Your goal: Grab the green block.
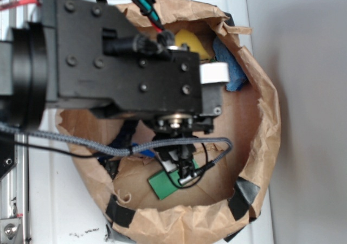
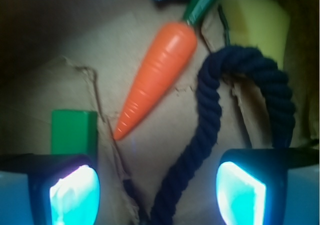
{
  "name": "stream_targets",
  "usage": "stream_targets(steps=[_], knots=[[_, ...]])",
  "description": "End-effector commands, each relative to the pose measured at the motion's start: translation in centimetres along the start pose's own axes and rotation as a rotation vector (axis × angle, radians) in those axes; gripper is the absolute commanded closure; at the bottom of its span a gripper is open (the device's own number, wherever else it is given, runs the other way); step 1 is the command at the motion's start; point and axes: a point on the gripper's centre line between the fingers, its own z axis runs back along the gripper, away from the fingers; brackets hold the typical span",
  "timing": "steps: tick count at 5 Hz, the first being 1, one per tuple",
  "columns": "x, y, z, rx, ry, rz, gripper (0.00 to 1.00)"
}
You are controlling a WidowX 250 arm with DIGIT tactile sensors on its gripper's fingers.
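Note:
The green block [image 2: 74,131] lies flat on the brown paper floor, its near end hidden behind my left finger. In the exterior view the green block [image 1: 161,184] shows below the arm, partly covered by the fingers and a cable. My gripper [image 2: 157,192] stands open, its glowing pads wide apart. Only brown paper and a stretch of dark blue rope [image 2: 205,135] lie between them. The block sits off to the left of the gap, not between the pads. In the exterior view the gripper [image 1: 181,165] hangs low over the paper, its fingertips hard to make out.
An orange carrot [image 2: 157,75] with a dark green stem lies diagonally ahead. A yellow sponge [image 2: 257,27] sits at the back right, a blue cloth [image 1: 230,65] beyond. The crumpled brown paper wall [image 1: 265,124] rings the whole area, taped at its rim.

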Motion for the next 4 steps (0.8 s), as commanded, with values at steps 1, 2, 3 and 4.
stream_targets(steps=[1,2,3,4], knots=[[-3.0,-1.5,-1.2,-0.061,-0.101,0.006,0.00],[-3.3,-3.3,-0.5,-0.102,-0.086,0.042,0.00],[-3.3,-4.9,-0.7,-0.099,-0.115,0.086,0.00],[-3.2,-6.3,-1.3,-0.077,-0.152,0.113,0.00]])
